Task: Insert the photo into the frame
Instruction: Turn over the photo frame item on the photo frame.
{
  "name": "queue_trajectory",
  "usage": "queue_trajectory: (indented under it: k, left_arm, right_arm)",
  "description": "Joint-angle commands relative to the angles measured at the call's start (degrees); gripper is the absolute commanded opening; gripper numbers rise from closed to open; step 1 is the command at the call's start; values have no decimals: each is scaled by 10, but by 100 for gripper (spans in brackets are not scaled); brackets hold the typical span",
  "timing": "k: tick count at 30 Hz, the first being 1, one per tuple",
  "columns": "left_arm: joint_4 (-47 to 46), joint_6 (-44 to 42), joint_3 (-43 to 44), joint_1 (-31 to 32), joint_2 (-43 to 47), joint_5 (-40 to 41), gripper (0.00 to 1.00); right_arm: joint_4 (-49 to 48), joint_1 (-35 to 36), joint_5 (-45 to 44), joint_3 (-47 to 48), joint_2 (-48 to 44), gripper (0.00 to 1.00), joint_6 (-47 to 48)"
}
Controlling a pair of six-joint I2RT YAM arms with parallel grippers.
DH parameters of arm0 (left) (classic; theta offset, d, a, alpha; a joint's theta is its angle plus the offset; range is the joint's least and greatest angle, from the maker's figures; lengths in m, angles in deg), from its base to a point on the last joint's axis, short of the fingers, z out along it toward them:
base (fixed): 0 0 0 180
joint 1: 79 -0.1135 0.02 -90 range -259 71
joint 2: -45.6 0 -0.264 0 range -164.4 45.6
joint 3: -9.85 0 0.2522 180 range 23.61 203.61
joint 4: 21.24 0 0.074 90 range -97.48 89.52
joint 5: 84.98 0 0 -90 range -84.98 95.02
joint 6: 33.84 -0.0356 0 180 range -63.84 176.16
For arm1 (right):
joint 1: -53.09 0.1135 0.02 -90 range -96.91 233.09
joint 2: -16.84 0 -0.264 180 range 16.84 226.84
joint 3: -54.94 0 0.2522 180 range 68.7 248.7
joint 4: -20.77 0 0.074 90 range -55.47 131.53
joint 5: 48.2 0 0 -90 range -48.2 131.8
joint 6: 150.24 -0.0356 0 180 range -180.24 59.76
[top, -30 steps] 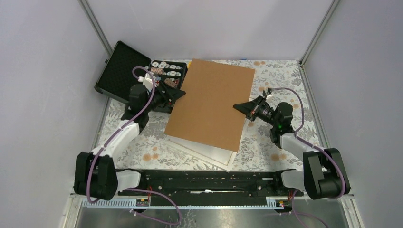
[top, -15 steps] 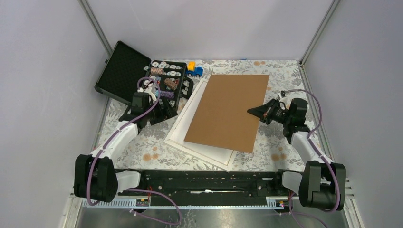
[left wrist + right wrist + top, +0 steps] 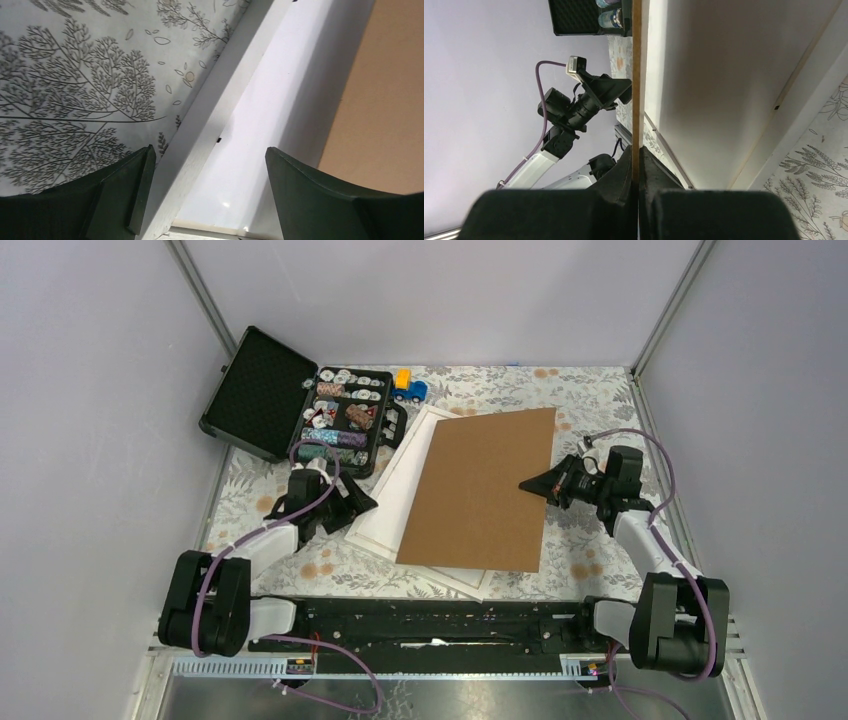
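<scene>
Two grippers: left gripper [image 3: 358, 504] spread wide, empty, over frame [image 3: 395, 490] edge; right gripper [image 3: 528, 483] pinching brown board [image 3: 480, 490] at its right edge.
Frame: flat on table [image 3: 600, 540], partly under board.

**A:** so the left black two-finger gripper [image 3: 345, 508] sits low, jaws spread wide, arm tucked near its base?

**B:** yep. the right black gripper [image 3: 530, 483] points inward, elbow bent, pinching a thin brown board [image 3: 480, 490] by the edge.
</scene>
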Motion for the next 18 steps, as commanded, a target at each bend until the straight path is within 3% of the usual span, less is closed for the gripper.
queue_trajectory:
  k: [1,8,18]
  left_arm:
    - [-99,61,-51,8,2,-49,87]
    - [-166,124,-104,24,32,-105,85]
    - [-146,120,-115,28,52,-97,84]
  right_arm:
    - [-8,-2,21,29,8,0,19]
    - [-48,-2,9,27,48,0,16]
    - [-116,19,4,57,117,0,-12]
